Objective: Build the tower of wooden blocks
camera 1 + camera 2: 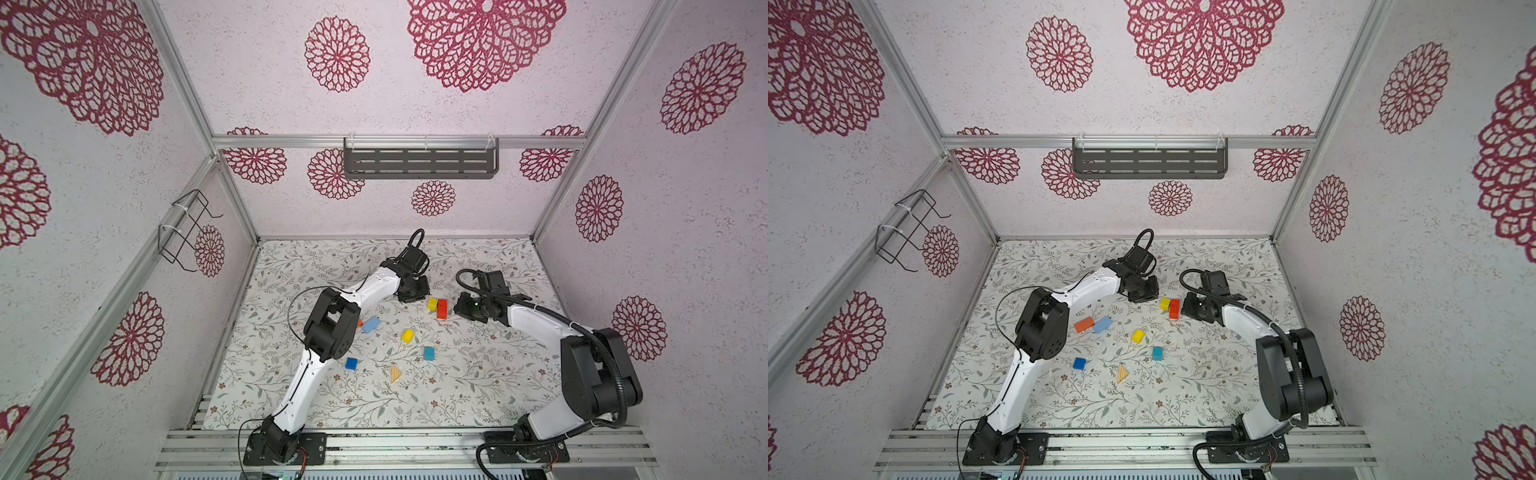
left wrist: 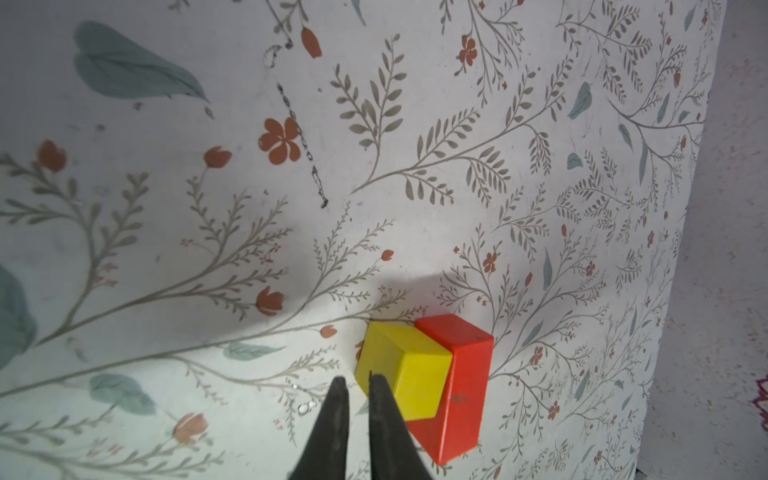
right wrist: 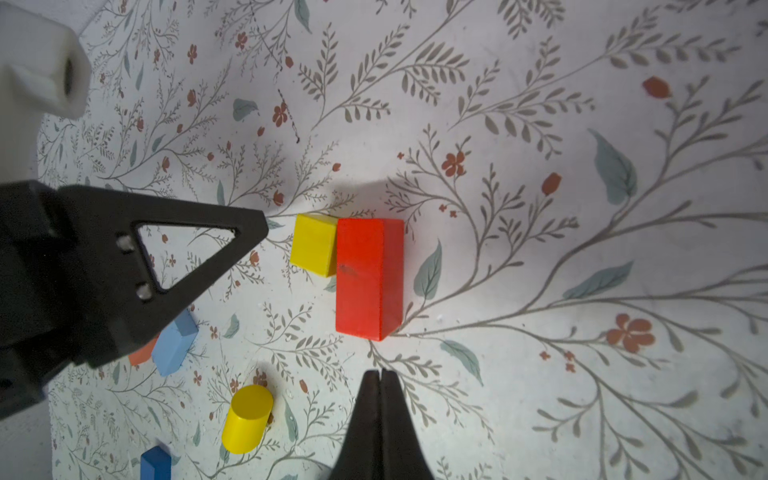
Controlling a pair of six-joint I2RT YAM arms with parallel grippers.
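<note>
No tower had been started: every block lay singly on the worktop (image 1: 478, 386). Nearest were the wooden wedge (image 1: 395, 373) and blue cube (image 1: 351, 363); farthest, a yellow cube (image 3: 313, 244) touched a red brick (image 3: 369, 277). The left end effector (image 2: 354, 384) was nearly closed, the right end effector (image 3: 379, 376) fully closed, both empty.

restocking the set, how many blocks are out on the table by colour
red: 1
orange: 1
yellow: 2, cube and cylinder
light blue: 1
teal: 1
dark blue: 1
plain wedge: 1
total: 8
</note>
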